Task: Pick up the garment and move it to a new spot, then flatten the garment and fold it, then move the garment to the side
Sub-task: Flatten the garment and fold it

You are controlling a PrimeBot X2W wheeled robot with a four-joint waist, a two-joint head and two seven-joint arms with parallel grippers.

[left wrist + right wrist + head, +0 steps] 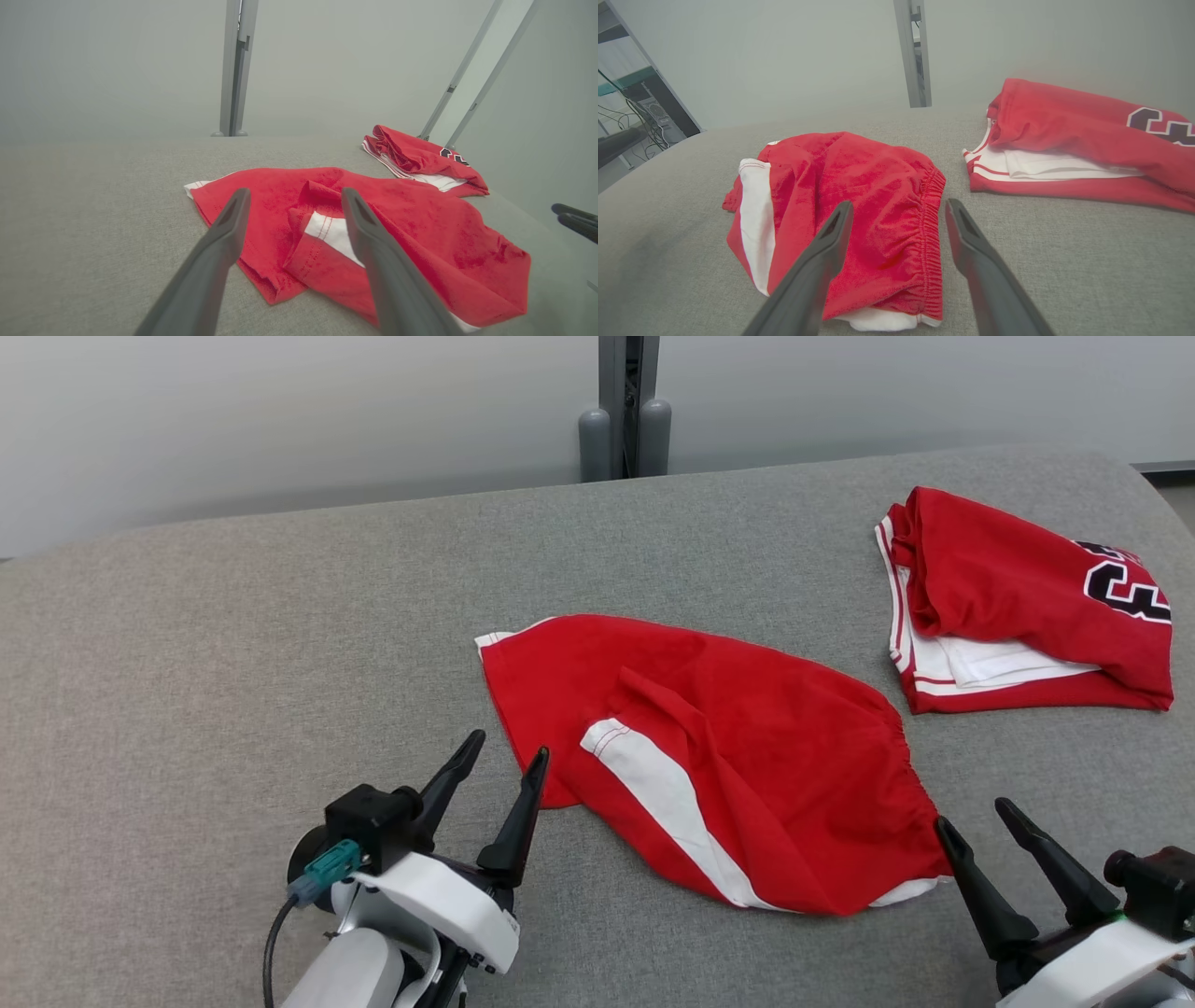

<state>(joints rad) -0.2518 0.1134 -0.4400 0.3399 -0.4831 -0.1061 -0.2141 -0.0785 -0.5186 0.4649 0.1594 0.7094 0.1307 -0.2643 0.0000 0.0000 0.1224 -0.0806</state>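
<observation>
1. Garment [738, 756]: red cloth with a broad white stripe, lying on the middle of the surface, somewhat toward its near edge and right of centre. Not flat: one flap is turned over itself, and the white stripe runs along the fold. A gathered elastic band forms the right end; a white-trimmed corner points toward the far left. Left wrist view: [420, 224]. Right wrist view: [859, 186].
2. Left gripper [510, 745]: fingers spread apart, nothing between them. Placed by the near edge of the surface, at the garment's left margin; one fingertip overlaps the red hem in the head view, but I cannot tell whether it touches. In its own wrist view [295, 191] the fingers frame the folded flap and the top of the white stripe.
3. Right gripper [972, 812]: fingers likewise spread apart, holding nothing. Placed near the near edge, just beside the garment's right end. In its own wrist view [899, 203] the elastic band runs up between the two fingers.
4. Second garment [1018, 588]: red with white trim and black-and-white lettering, folded, white layers showing at its near side. Lies by the far right corner of the surface, apart from item 1. Other views: [420, 156], [1073, 126].
5. Surface [280, 663]: grey woven fabric covering, rounded at the far corners.
6. Post [625, 406]: grey upright beyond the middle of the far edge, against a pale wall.
</observation>
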